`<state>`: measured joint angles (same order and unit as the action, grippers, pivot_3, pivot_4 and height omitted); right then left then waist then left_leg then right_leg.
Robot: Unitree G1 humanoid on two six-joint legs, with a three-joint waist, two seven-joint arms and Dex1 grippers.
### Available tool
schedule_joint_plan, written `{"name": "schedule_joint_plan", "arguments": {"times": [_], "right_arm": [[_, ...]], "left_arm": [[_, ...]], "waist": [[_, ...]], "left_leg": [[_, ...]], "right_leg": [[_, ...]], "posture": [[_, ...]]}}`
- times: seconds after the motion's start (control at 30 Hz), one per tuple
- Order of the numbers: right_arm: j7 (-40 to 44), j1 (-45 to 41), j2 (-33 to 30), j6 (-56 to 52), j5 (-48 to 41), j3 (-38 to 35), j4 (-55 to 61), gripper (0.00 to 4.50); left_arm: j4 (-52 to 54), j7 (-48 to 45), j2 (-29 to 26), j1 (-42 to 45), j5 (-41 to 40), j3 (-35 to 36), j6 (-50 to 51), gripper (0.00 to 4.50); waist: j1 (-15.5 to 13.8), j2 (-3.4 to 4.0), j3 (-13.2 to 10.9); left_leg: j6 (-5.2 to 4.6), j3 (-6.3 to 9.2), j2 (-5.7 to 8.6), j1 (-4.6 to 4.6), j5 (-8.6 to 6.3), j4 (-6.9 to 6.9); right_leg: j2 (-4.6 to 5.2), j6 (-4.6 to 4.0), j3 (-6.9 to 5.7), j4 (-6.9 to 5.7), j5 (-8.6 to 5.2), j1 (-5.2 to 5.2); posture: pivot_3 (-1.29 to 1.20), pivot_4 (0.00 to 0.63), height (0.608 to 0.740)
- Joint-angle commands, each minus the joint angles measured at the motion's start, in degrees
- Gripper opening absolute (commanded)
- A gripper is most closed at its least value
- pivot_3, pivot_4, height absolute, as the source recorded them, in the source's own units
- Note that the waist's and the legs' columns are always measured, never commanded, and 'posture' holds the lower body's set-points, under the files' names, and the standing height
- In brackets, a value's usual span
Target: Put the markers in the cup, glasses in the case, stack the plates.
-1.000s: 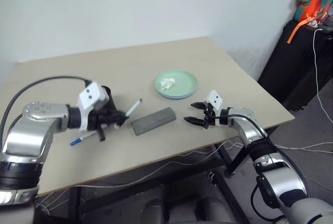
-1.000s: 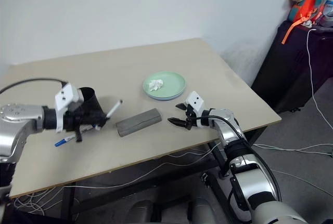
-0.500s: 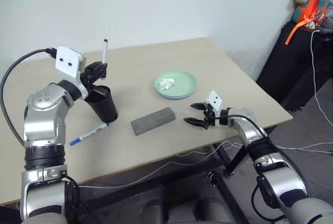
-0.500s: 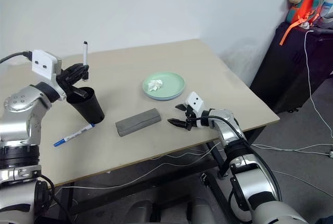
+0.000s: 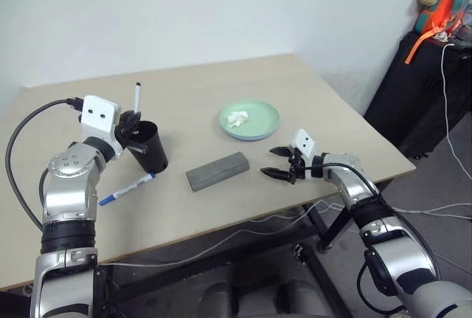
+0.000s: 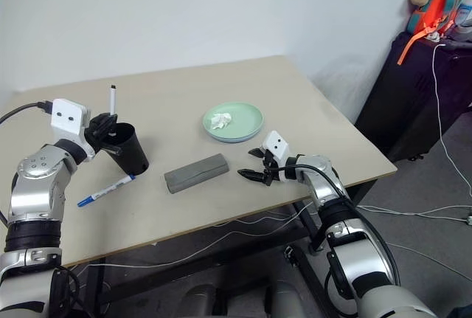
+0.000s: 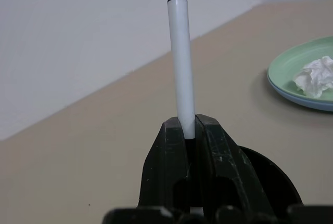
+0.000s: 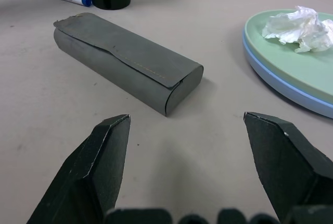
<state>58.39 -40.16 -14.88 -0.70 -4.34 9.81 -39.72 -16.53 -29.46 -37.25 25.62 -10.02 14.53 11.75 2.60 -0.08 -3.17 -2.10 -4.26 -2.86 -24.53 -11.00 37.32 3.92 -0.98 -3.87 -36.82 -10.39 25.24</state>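
Table (image 5: 221, 89) is carrying a task that looks roughly half finished. Plates (image 5: 250, 119) are already stacking as 1 pile at about 1 o'clock from the table's middle, mint green on top with the light blue rim peeking beneath in the right wrist view; a crumpled white tissue (image 5: 237, 119) is lying in the top plate. Case (image 5: 217, 171) is sitting shut near the front centre, so I am judging the glasses as likely inside, though its contents are hidden. Cup (image 5: 150, 148) is standing, slightly tilted, at 9 o'clock from the case; its inside is not visible.

Left gripper (image 5: 133, 122) is pinching the dark-capped marker (image 5: 137, 97) upright, low on the barrel, just above the cup's rim, cap end down. Blue-capped marker (image 5: 128, 189) is lying flat on the table just beside the cup's base, at 7 o'clock from it, so it is left to do after this 1. Right gripper (image 5: 277, 163) is hovering spread and empty at 3 o'clock from the case.
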Motion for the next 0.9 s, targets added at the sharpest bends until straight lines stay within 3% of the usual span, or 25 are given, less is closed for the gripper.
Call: {"name": "schedule_joint_plan", "arguments": {"times": [0.03, 0.17, 0.2, 0.43, 0.67, 0.9], "right_arm": [[0.04, -1.76, -0.25, 1.01, -0.18, -0.49, 1.62, 3.79], [0.04, -1.53, -0.25, 1.04, -0.16, -0.46, 1.75, 3.79], [0.04, -1.49, -0.25, 1.03, -0.15, -0.44, 1.77, 3.79], [-0.04, -1.46, -0.25, 0.98, -0.15, -0.45, 1.88, 3.79], [-0.06, -1.76, -0.14, 0.81, -0.09, -0.38, 1.65, 3.79], [-0.11, -2.11, 0.1, 0.99, 0.05, -0.24, 1.06, 3.79]], "left_arm": [[0.42, 0.47, 0.2, -0.04, -0.83, 1.3, -0.99, 0.03], [0.0, 0.43, 0.47, 0.03, -1.19, 1.58, -0.78, 0.03], [-0.16, 0.46, 0.55, 0.15, -1.31, 1.67, -0.73, 0.57], [-0.27, -0.17, 0.61, 0.42, -1.56, 1.35, -0.8, 2.79], [1.87, -5.55, -2.3, 1.92, -5.4, 2.58, 0.87, 2.79], [1.05, -17.95, -12.85, 5.33, -9.16, 2.56, 4.31, 2.79]], "waist": [[0.01, 0.0, 0.0], [0.0, 0.0, 0.0], [0.01, 0.0, 0.0], [0.0, 0.0, 0.0], [0.01, -0.01, 0.0], [0.02, -0.05, -0.01]], "left_leg": [[0.0, 0.0, 0.0, 0.0, 0.0, 0.0], [0.0, 0.0, -0.01, -0.01, 0.0, -0.01], [0.0, 0.0, -0.01, 0.0, 0.0, -0.01], [0.01, -0.01, -0.01, 0.0, 0.0, -0.01], [0.01, 0.0, -0.01, -0.01, 0.0, -0.02], [0.01, -0.01, -0.02, -0.01, -0.01, -0.05]], "right_leg": [[0.0, 0.0, 0.0, 0.0, 0.0, 0.0], [-0.01, 0.0, -0.01, 0.0, 0.0, 0.02], [-0.01, 0.0, 0.0, 0.0, 0.0, 0.02], [0.0, 0.0, -0.01, 0.0, 0.0, 0.02], [-0.01, 0.0, -0.01, 0.0, 0.0, 0.03], [-0.01, -0.01, 0.0, 0.01, 0.0, 0.08]], "posture": [[0.0, 0.0, 0.74], [0.0, 0.0, 0.74], [0.0, 0.0, 0.74], [0.0, 0.0, 0.74], [0.0, 0.0, 0.74], [0.0, 0.0, 0.74]]}}
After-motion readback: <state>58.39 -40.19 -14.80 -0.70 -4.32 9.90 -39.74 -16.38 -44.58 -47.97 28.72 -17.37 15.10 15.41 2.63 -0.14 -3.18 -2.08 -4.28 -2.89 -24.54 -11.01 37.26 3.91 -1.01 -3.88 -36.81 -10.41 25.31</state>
